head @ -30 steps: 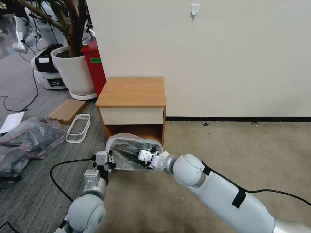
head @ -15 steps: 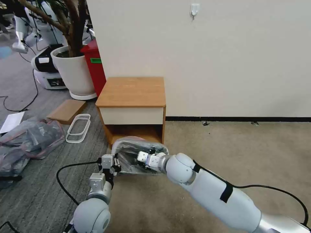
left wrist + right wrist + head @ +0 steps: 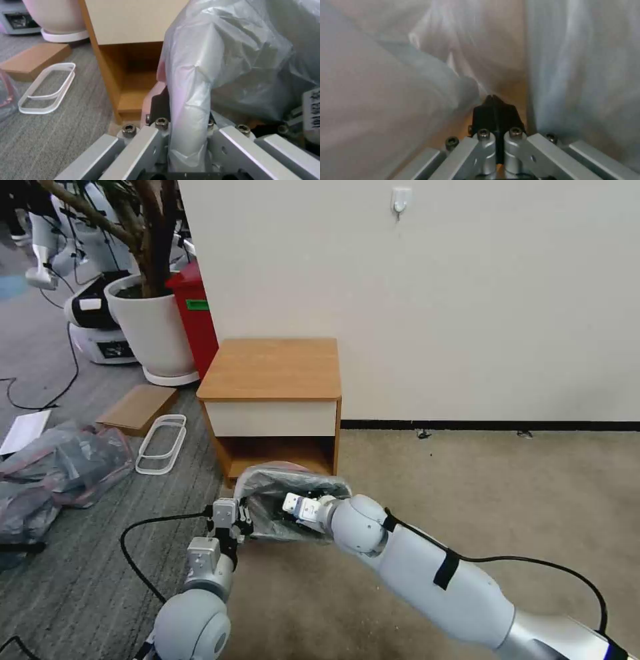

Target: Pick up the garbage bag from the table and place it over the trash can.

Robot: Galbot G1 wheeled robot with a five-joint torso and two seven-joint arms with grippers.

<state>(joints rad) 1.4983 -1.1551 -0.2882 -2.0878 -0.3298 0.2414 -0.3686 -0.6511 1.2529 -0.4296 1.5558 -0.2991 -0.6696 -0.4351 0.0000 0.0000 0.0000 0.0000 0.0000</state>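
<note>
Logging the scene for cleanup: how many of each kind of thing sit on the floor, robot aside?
Nightstand: 1
Red bin: 1
Planter pot: 1
Brown board: 1
White frame: 1
Bag heap: 1
Paper sheet: 1
Trash can: 1
Total: 8

Even, soft indoor light fills the head view, with only faint shadow inside the bench's [image 3: 270, 370] lower shelf and no glare — while the right wrist view is hazy and out of focus, the garbage bag [image 3: 396, 75] pressed close as pale, smeared folds.

White arms, black cables, silver jaws
</note>
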